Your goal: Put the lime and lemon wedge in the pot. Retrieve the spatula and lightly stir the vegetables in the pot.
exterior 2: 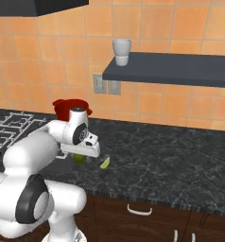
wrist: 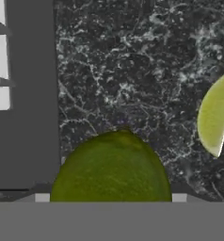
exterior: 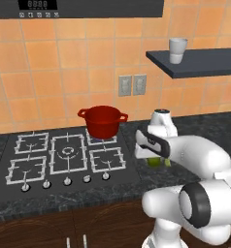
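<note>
Green round lime [wrist: 111, 167]: seen low between the fingers.
Gripper [exterior 2: 80, 157]: grip cannot be told.
Yellowish-green lemon wedge [wrist: 215, 118]: laid just beside.

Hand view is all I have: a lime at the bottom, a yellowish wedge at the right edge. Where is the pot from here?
Observer: The pot stands on the stove's back right burner, beyond the lime and toward the wall.
Operator: Anything overhead when I lift?
Observer: A dark shelf juts from the wall above the counter, on the side away from the stove.
Operator: Is it bare?
Observer: No, a pale cup stands on its end nearest the stove.
</note>
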